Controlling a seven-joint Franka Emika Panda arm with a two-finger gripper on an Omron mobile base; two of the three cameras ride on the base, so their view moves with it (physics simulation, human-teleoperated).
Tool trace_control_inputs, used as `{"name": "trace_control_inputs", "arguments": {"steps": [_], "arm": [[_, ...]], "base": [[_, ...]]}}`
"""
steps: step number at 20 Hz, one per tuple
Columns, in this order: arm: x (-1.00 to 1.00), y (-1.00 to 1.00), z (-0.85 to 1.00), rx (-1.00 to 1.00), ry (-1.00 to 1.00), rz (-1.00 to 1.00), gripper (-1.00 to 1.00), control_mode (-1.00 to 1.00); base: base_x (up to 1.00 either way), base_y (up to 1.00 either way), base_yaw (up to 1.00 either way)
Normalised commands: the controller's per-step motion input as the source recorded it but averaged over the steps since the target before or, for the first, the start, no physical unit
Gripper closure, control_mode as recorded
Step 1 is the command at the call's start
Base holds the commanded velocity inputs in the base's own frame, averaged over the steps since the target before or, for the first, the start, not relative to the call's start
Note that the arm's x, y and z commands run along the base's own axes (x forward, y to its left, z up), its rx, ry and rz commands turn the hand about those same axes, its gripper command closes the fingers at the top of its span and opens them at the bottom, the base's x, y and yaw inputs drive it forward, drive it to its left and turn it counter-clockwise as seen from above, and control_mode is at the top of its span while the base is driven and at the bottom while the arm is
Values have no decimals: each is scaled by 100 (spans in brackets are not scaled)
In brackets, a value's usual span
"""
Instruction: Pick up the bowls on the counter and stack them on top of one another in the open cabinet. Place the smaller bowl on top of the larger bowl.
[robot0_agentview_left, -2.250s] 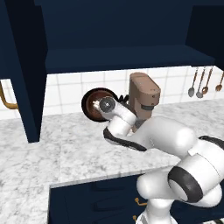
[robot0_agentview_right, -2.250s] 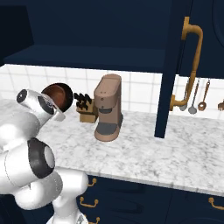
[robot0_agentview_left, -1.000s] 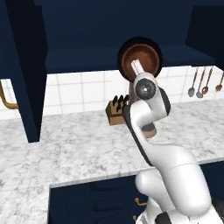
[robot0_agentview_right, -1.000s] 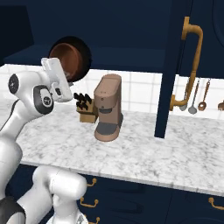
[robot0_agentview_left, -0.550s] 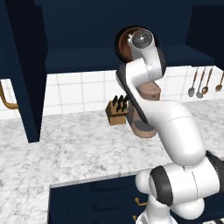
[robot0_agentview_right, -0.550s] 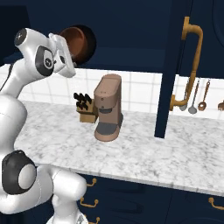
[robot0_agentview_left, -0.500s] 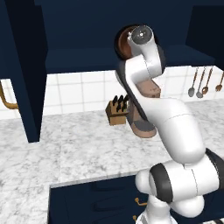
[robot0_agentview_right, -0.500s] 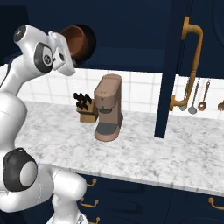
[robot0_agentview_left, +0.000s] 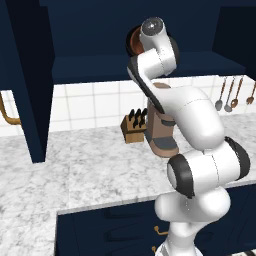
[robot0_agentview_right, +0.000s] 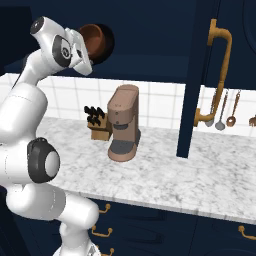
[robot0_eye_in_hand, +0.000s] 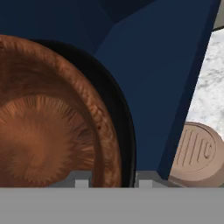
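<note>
Two bowls nested in hand view: smaller bowl (robot0_eye_in_hand: 48, 135) inside larger bowl (robot0_eye_in_hand: 124, 131); gripper (robot0_eye_in_hand: 109, 179) pinching rim.

In the hand view the reddish-brown bowl (robot0_eye_in_hand: 48, 131) runs off the left edge; the black bowl (robot0_eye_in_hand: 118, 113) shows as a rim behind it. Whether they touch is unclear.

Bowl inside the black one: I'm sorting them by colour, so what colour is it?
Reddish-brown, glossy, with a streaked interior; the smaller bowl shows best in the hand view.
</note>
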Motion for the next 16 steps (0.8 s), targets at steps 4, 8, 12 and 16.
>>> {"name": "trace_control_inputs", "arguments": {"steps": [4, 8, 12, 16], "arm": [[100, -2, -21, 0, 0, 0, 100, -100], [76, -9, -20, 0, -1, 0, -100, -100], [1, 0, -1, 0, -7, 0, -100, -100], [-44, 0, 0, 0, -21, 0, -100, -100]], "base": [[0, 0, 0], [0, 0, 0], [0, 0, 0], [0, 0, 0]]}}
